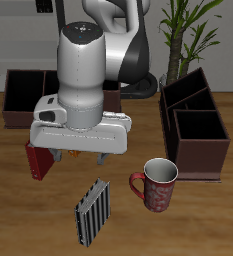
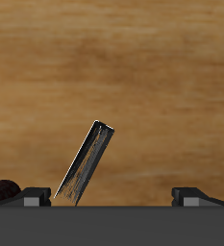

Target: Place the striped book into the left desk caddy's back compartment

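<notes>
Striped book: thin and flat-sided, its cover ruled in narrow black, grey and white bands; it stands tilted on the table near the front edge, beside the mug. From the hand's own camera the book shows edge-on as a slim leaning slab with a pale spine line.

Hand: a blocky white-and-grey housing on a fat, smooth, rounded arm, hanging above the table just behind the book and apart from it. Its two dark fingertips stand spread wide at either side of the wrist view, with nothing between them.

Left caddy: dark maroon-brown open-topped box, matte and square-cornered, set lengthwise at the table's side, well apart from the book.

Back compartment: the narrower divided slots at the caddy's far end, behind its large square bin.

Other caddy: same dark colour, stretched wide across the back of the table, partly hidden by the arm.

Red book: a dull red slab showing under the hand's housing at one side; the rest of it is hidden.

Mug: round, red with a pale speckled pattern, pale grey inside, handle turned toward the striped book.

Table: warm wood with a long streaked grain.

Plant: long green blades on a thin stem behind the left caddy.
</notes>
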